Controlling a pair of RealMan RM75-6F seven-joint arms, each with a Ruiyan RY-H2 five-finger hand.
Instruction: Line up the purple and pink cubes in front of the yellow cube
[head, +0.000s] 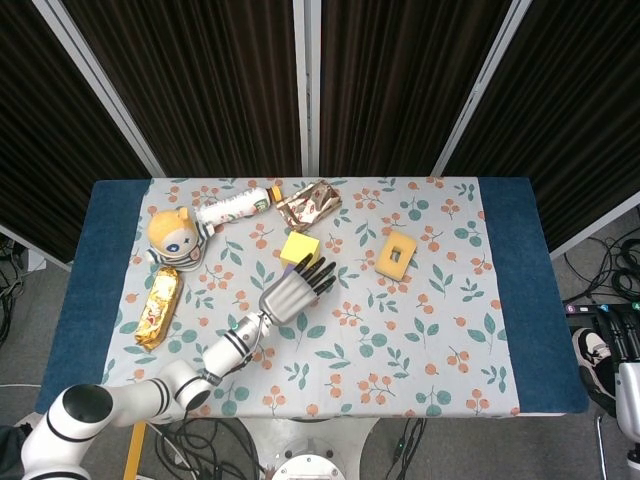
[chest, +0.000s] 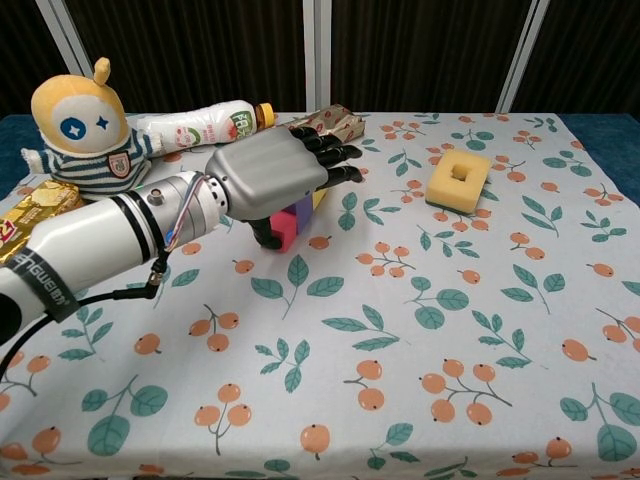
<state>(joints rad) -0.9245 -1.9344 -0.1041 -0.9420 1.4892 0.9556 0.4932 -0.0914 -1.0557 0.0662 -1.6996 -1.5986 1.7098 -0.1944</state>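
Note:
The yellow cube (head: 299, 248) stands mid-table, a sliver of it (chest: 319, 198) showing past my left hand in the chest view. The purple cube (chest: 302, 212) sits right in front of it, and the pink cube (chest: 286, 228) is close against the purple one, on the near side. My left hand (chest: 270, 175) hovers flat over both cubes, fingers (chest: 335, 160) stretched out toward the yellow cube, its thumb touching the pink cube's left side. In the head view the left hand (head: 295, 292) hides the pink cube. My right hand (head: 618, 338) hangs off the table's right edge, holding nothing.
A plush doll (chest: 82, 125), a bottle (chest: 200, 124) and a foil snack pack (chest: 322, 124) lie along the back left. A gold wrapper (head: 158, 305) lies at the left. A yellow sponge block with a hole (chest: 458, 180) sits to the right.

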